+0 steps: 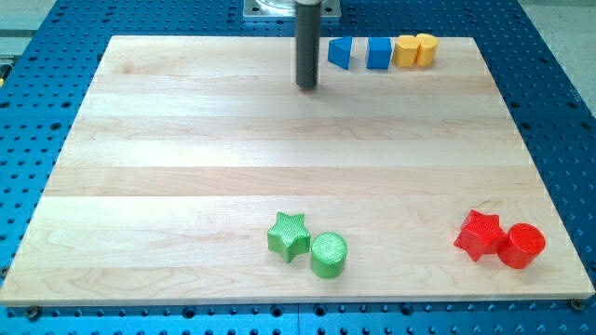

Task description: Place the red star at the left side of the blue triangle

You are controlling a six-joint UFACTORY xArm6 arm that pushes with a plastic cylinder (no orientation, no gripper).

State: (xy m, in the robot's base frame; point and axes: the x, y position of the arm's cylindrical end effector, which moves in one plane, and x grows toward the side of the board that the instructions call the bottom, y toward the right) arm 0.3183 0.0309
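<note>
My tip (307,87) upright; view's top.

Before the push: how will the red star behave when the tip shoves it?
The red star sits flat and low, so it likely slides rather than tips. Its points may make it rotate off an off-centre push. It touches the red cylinder, which might get dragged along. My tip is far away.

No text, label or number is readable.

open board runs from my tip (307,87) toward the red star (480,234); the red cylinder (523,246) touches its far side.
</note>
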